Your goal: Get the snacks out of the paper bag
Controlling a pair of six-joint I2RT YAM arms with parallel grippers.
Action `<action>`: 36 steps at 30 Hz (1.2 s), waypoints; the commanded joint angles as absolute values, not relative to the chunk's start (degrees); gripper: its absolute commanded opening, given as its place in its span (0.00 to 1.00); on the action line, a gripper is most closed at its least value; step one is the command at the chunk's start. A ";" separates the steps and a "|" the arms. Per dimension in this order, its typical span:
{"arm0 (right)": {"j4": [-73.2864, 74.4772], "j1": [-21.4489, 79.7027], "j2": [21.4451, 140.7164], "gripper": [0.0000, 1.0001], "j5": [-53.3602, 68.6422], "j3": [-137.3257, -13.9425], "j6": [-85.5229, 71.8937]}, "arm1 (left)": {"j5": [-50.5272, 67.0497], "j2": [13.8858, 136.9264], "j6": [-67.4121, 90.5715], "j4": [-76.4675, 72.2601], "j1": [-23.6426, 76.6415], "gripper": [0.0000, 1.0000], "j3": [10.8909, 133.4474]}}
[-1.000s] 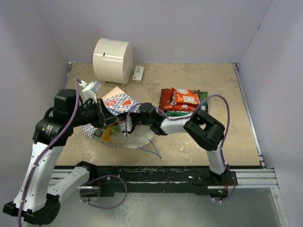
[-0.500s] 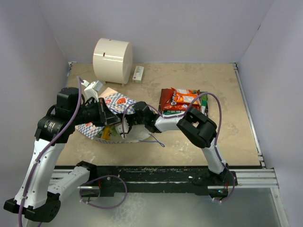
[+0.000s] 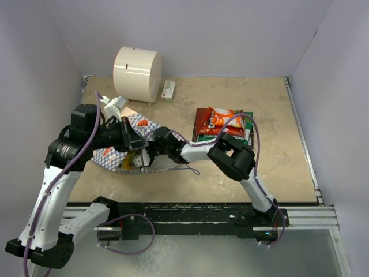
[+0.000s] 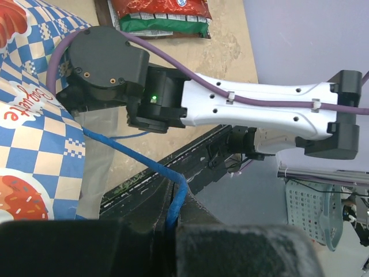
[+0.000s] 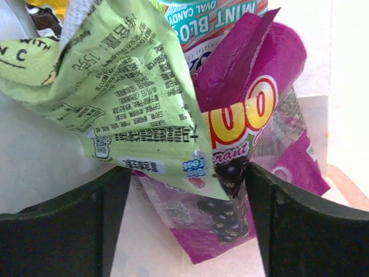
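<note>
Left hand: Your left gripper is clenched on the bag's blue cord handle; the cord runs down between its fingers.
Right hand: Your right gripper reaches into the bag's mouth with its jaws spread wide and nothing clamped.
Between the jaws: The lower part of a purple packet and the bottom corner of a light green packet lie in the gap. One finger may just brush the purple packet, but the view is too close to be sure.
Paper bag: The paper bag lies tipped over on the table, left of centre, between your two wrists.
Snacks in the bag: The purple and green packets are inside against the cream lining, with a teal mint packet behind them.
Snacks outside: A pile of packets rests on the table to the right of the bag and apart from it, with an orange packet on top.
Back of table: A cream cylinder stands there with a small white box just beside it.
</note>
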State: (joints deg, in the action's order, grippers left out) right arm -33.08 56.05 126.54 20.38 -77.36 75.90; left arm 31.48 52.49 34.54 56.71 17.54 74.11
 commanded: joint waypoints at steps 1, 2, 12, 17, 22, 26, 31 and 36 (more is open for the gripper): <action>-36.96 56.34 128.87 0.72 20.03 -79.58 72.58 | 34.02 51.47 36.80 53.93 17.74 0.00 75.40; -37.48 56.34 129.05 0.62 19.70 -79.81 72.12 | 33.71 51.20 36.94 54.31 17.70 0.00 75.34; -43.15 56.34 123.81 0.10 17.37 -75.82 66.51 | 26.46 49.02 37.78 60.27 17.73 0.00 74.92; -44.24 56.38 117.79 0.00 16.33 -71.78 61.75 | 21.63 48.73 38.19 63.54 17.69 0.00 74.98; -42.08 56.43 111.37 0.00 19.38 -67.80 56.34 | 19.10 49.04 38.01 63.63 17.68 0.00 76.41; -37.99 56.43 106.86 0.00 21.91 -65.14 54.19 | 17.31 49.57 37.54 63.57 17.69 0.00 77.86; -30.99 56.50 100.98 0.00 25.69 -63.26 52.43 | 14.54 50.99 37.37 62.34 17.68 0.00 79.71; -25.95 56.86 95.08 0.00 28.42 -62.11 49.44 | 12.87 53.75 36.83 61.30 17.75 0.00 82.12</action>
